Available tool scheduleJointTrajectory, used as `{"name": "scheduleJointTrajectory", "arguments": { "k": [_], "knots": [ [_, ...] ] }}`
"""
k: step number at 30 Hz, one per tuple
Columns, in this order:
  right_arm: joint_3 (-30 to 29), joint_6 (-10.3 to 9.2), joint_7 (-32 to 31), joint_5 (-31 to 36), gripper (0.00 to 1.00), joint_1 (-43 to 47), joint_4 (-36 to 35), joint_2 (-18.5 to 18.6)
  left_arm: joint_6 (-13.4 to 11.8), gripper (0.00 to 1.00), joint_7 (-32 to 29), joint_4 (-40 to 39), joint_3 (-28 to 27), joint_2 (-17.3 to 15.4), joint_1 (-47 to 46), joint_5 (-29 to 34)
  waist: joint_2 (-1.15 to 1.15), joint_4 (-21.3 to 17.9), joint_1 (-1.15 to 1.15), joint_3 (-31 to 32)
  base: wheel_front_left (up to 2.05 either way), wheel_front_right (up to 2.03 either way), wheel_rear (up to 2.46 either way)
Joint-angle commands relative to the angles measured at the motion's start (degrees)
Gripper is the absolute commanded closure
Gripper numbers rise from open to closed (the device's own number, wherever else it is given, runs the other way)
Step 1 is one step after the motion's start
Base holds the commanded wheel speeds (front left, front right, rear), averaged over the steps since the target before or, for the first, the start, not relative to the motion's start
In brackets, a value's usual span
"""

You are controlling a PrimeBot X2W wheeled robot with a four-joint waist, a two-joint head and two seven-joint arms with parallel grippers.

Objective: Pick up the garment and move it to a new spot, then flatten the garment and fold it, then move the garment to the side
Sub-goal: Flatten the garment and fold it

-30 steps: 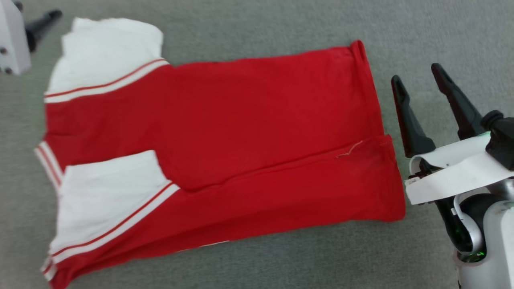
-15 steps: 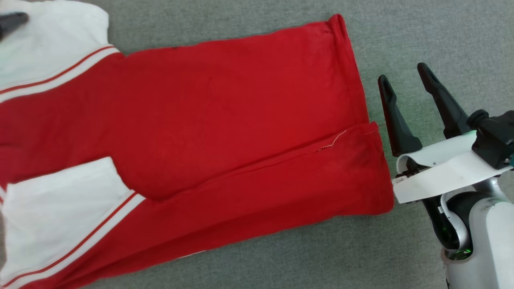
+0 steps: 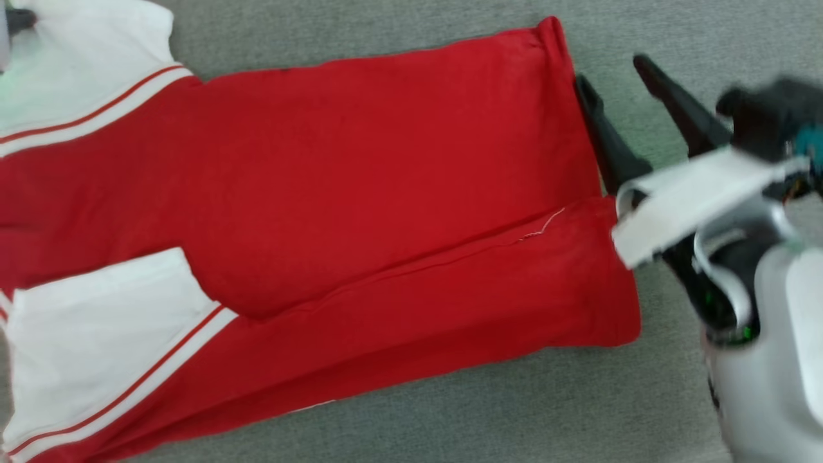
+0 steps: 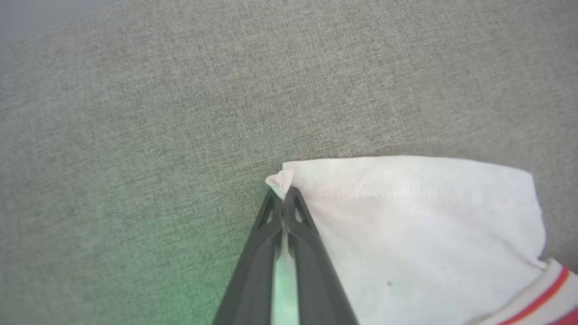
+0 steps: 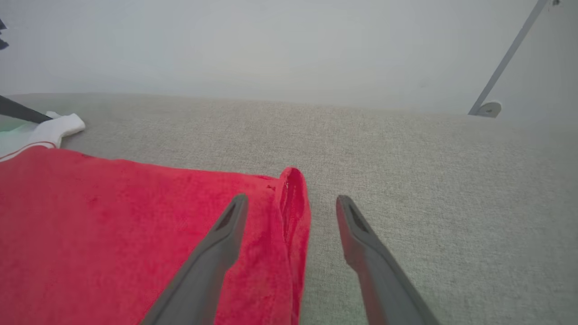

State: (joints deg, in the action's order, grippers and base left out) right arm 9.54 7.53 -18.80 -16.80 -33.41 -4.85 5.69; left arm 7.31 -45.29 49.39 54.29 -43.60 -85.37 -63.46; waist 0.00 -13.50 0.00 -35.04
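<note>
The garment (image 3: 360, 193) lies flat on grey cloth, red body folded lengthwise, white sleeves with red stripes to the left. My left gripper (image 4: 282, 192) is shut on the corner of the far white sleeve (image 4: 406, 225); a dark bit of it shows at the head view's top left (image 3: 16, 19). My right gripper (image 3: 611, 71) is open at the far corner of the hem. In the right wrist view its left finger is over the red cloth (image 5: 113, 225) and its right finger over the grey cloth, straddling the rolled hem edge (image 5: 295, 198).
Grey woven cloth (image 3: 643, 32) covers the whole surface around the garment. Behind it rises a pale wall (image 5: 271, 45). A slanted metal strut with a round foot (image 5: 490, 108) stands at the far right.
My left gripper has shut on the sleeve corner. My right gripper has moved forward and left, up to the hem's far corner, staying open. The head camera shifted earlier.
</note>
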Motion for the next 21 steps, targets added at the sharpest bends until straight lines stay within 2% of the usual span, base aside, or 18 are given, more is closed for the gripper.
{"name": "scheduleJointTrajectory", "arguments": {
  "k": [1, 9, 11, 18, 19, 20, 21],
  "knots": [
    [0.2, -0.09, -1.5, -0.3, 0.00, -2.5, 1.6, 0.6, 0.2, 1.00, -0.7, 0.7, 1.7, 1.1, 3.1, -0.2, 0.00, 0.7, 0.00, -0.1, 0.00, 0.00, 0.00],
    [1.1, -0.09, -11.0, -3.4, 0.00, -14.4, 15.2, 2.1, 0.2, 1.00, 0.3, -0.1, 2.7, 1.8, 2.0, -1.2, 0.00, 2.7, 0.00, -0.6, 0.00, 0.00, 0.00],
    [1.3, -0.09, -12.3, -3.8, 0.00, -15.5, 16.9, 2.0, 0.2, 1.00, 0.5, -0.2, 2.9, 1.8, 1.9, -1.4, 0.00, 2.8, 0.00, -0.6, 0.00, 0.00, 0.00],
    [1.9, -0.10, -23.5, -6.8, 0.00, -20.1, 26.9, 1.4, 0.2, 1.00, 1.5, -0.4, 3.5, 1.8, 1.5, -2.5, 0.00, 3.4, 0.00, -0.6, 0.00, 0.00, 0.00],
    [1.8, -0.09, -25.2, -7.1, 0.08, -20.6, 28.1, 1.3, 0.2, 1.00, 1.7, -0.4, 3.6, 1.8, 1.4, -2.6, 0.00, 3.4, 0.00, -0.6, 0.00, 0.00, 0.00],
    [1.6, -0.10, -26.8, -7.3, 0.56, -20.9, 29.2, 1.2, 0.2, 1.00, 1.8, -0.4, 3.7, 1.9, 1.4, -2.7, 0.00, 3.4, 0.00, -0.5, 0.00, 0.00, 0.00],
    [1.1, -0.10, -28.3, -7.4, 1.00, -21.3, 30.3, 1.1, 0.2, 1.00, 1.9, -0.4, 3.8, 1.8, 1.4, -2.9, 0.00, 3.4, 0.00, -0.5, 0.00, 0.00, 0.00]
  ]
}}
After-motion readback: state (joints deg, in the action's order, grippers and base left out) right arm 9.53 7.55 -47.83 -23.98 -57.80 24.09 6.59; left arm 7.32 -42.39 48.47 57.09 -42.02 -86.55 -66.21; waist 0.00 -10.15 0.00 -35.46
